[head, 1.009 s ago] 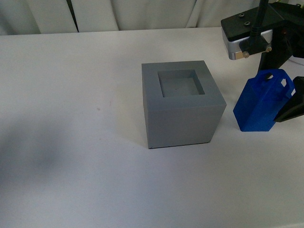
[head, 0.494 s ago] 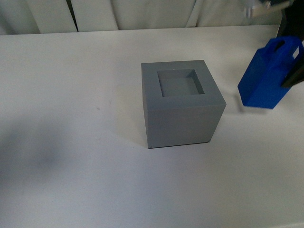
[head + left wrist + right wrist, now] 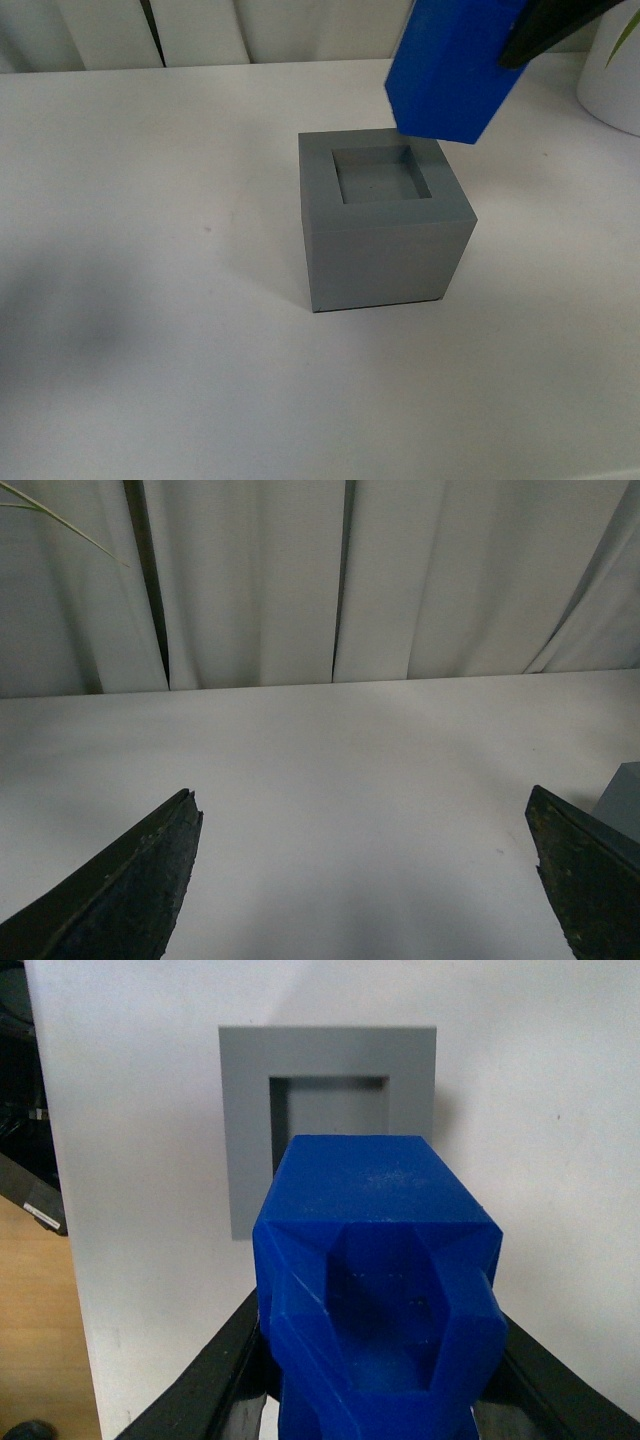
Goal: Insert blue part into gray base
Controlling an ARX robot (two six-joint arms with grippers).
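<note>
The gray base (image 3: 385,225) stands on the white table (image 3: 150,200), its square recess facing up. The blue part (image 3: 455,65) hangs tilted in the air above the base's far right corner, held by my right gripper (image 3: 545,25), of which only a dark finger shows at the top edge. In the right wrist view the blue part (image 3: 375,1295) fills the space between my shut fingers (image 3: 205,1385), with the gray base (image 3: 325,1110) beyond it. My left gripper (image 3: 365,880) is open and empty over bare table; a corner of the base (image 3: 625,800) shows at the edge.
A white pot with a green leaf (image 3: 610,85) stands at the back right. White curtains (image 3: 250,30) hang behind the table's far edge. In the right wrist view the table's edge and a wooden floor (image 3: 40,1340) show to one side.
My right gripper has lifted the blue part off the table and carried it up and to the left, from right of the base to above its far right corner.
</note>
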